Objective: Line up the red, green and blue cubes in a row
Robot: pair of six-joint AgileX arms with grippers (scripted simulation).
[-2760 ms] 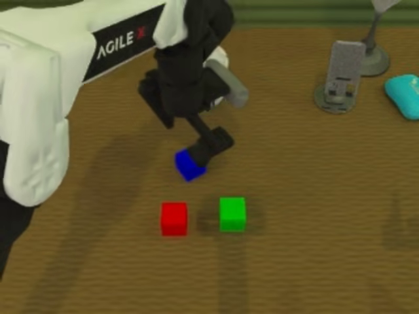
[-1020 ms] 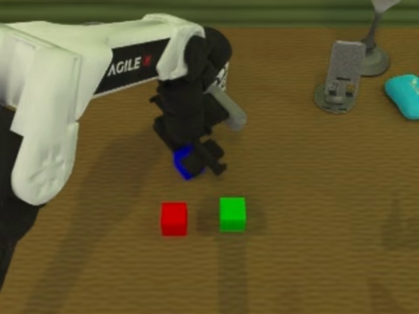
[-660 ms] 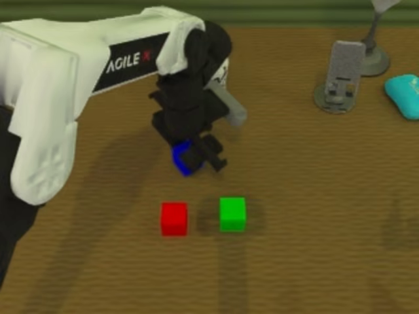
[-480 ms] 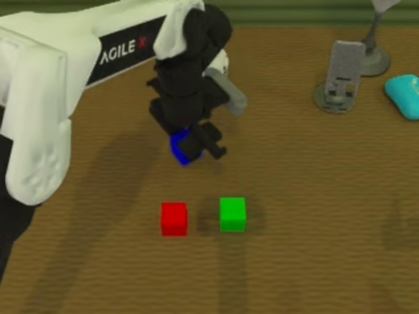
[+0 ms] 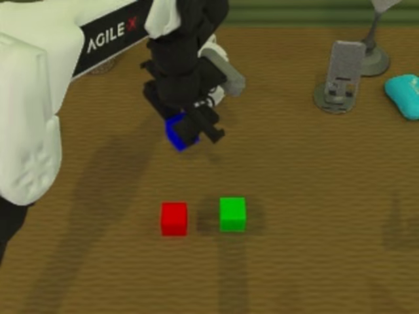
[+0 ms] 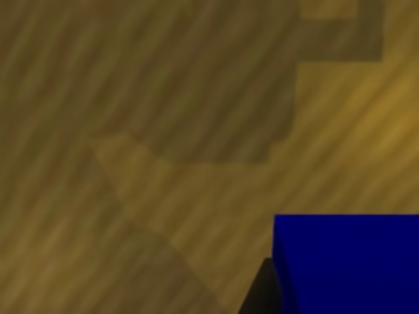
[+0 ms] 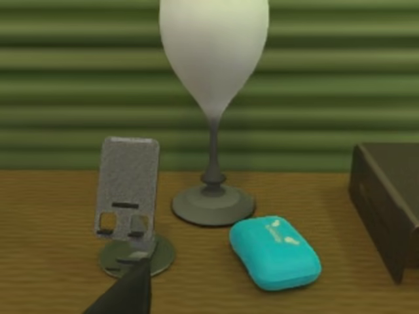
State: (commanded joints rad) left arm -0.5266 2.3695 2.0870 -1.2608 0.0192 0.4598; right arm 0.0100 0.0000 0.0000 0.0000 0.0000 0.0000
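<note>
My left gripper (image 5: 190, 131) is shut on the blue cube (image 5: 175, 133) and holds it above the table, behind the other two cubes. In the left wrist view the blue cube (image 6: 347, 261) fills the corner, with a dark finger (image 6: 262, 294) against its side. The red cube (image 5: 174, 218) and the green cube (image 5: 232, 214) lie side by side on the brown table, a small gap between them, nearer the front. My right arm is parked out of the top view.
At the back right stand a grey phone stand (image 5: 342, 75), a wine glass (image 7: 213, 59) and a teal soap-shaped object (image 5: 404, 95). A dark box (image 7: 386, 203) sits beside them. A green slatted wall (image 7: 78, 85) closes off the back edge.
The left gripper came down around the blue cube, shut on it and carried it up and toward the back of the table. Red and green cubes have not moved.
</note>
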